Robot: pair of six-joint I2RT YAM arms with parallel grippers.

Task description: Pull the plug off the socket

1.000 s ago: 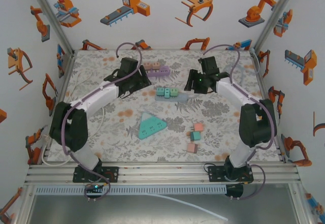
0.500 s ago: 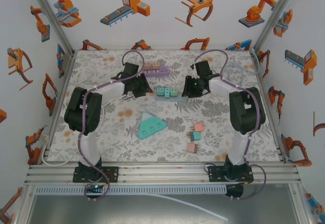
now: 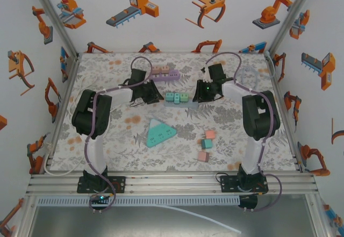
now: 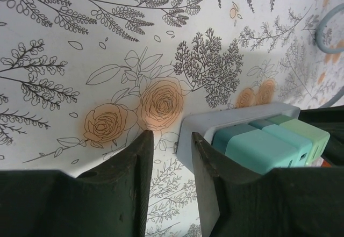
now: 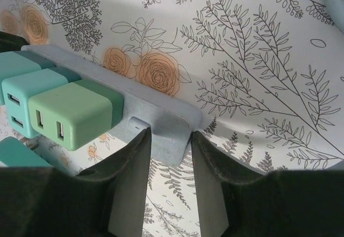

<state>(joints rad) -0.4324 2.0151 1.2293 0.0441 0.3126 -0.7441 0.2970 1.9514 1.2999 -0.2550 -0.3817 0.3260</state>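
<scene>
The socket [image 3: 194, 102] is a pale blue-grey power strip lying mid-table, with three teal and green plugs [image 3: 176, 97] seated in it. My left gripper [image 3: 157, 95] is at its left end. In the left wrist view the gripper [image 4: 172, 137] stands open by a narrow gap with bare cloth between the fingers. Its right finger [image 4: 207, 183] lies against the socket's end [image 4: 236, 113], beside the plugs [image 4: 263, 148]. My right gripper [image 3: 198, 96] is at the other end. There the gripper [image 5: 167, 135] is shut on the socket's end [image 5: 166, 119], just past the green plug [image 5: 70, 116].
A purple power strip with plugs [image 3: 165, 74] lies at the back. A teal triangular socket block [image 3: 159, 132] and small pink and teal cubes [image 3: 206, 144] sit nearer the front. A pale blue cable loop [image 3: 247, 76] lies at the back right.
Both arms have swung in to the two ends of the pale strip. Both pairs of jaws have narrowed, and the right one has closed on the strip's end.
</scene>
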